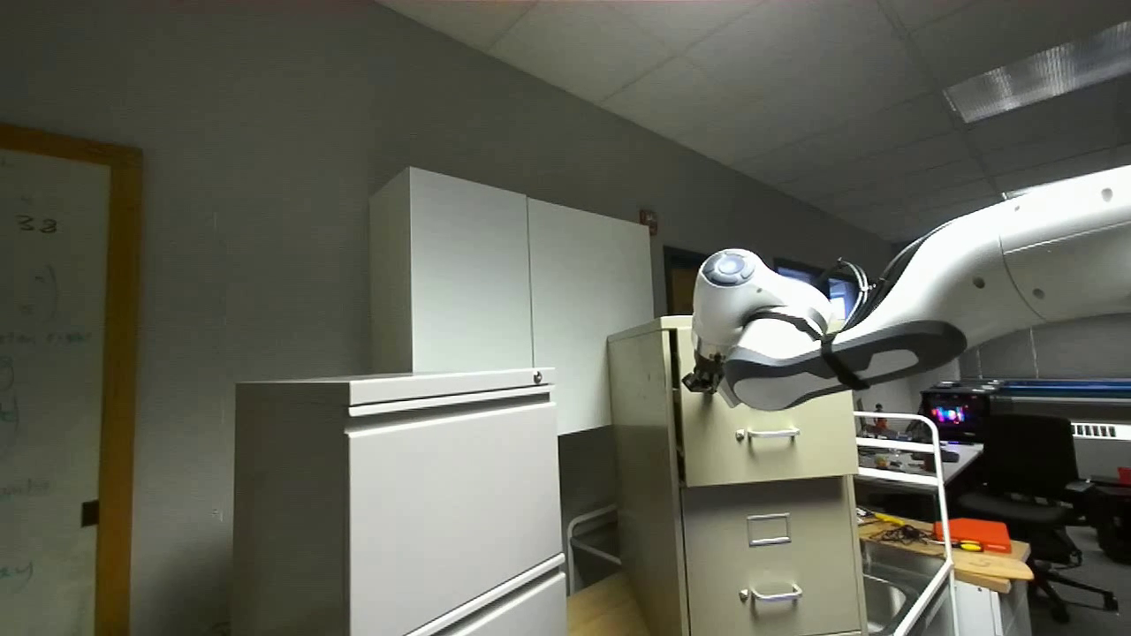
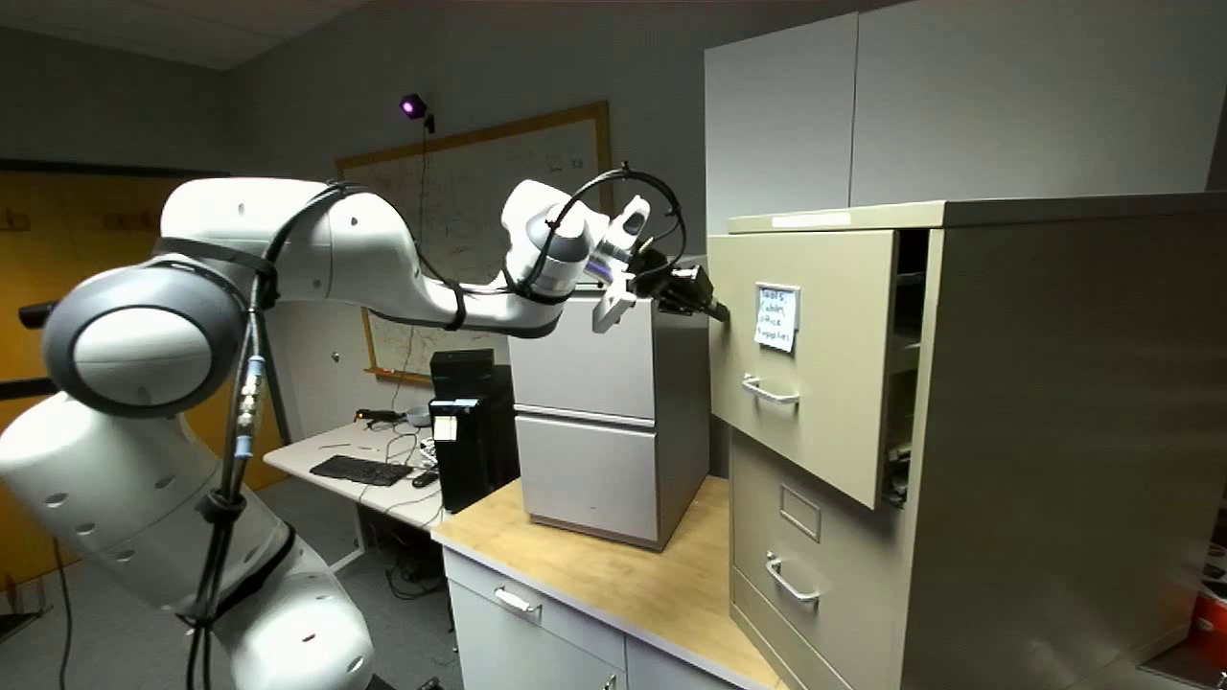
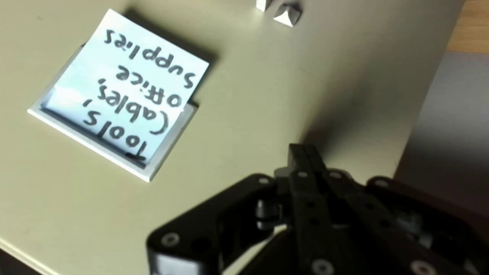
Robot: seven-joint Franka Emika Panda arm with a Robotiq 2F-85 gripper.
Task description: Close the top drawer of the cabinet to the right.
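Pushing off-centre is judged the chief hazard here. The top drawer [image 2: 822, 364] stands partly out of the cabinet [image 2: 1054, 441], which appears to bear on the surface [image 2: 599, 541] close to its front edge, with the grey cabinet [image 2: 590, 470] nearer the left corner in an exterior view. The gripper [image 3: 304, 148] has its fingers together, nothing between them. Its tips lie at the drawer front, near the side edge facing the grey cabinet, below the upper corner; firm contact cannot be confirmed. Force applied there could skew the drawer in its opening and bind it before fully home. The smooth-looking face might let the tips skid past that edge. Dark items [image 2: 898, 470] showing in the gap by the opposite lower corner could catch on the frame. Excess force might shift the cabinet on the surface. Drift towards the middle would likely crumple the paper label [image 3: 130, 88].
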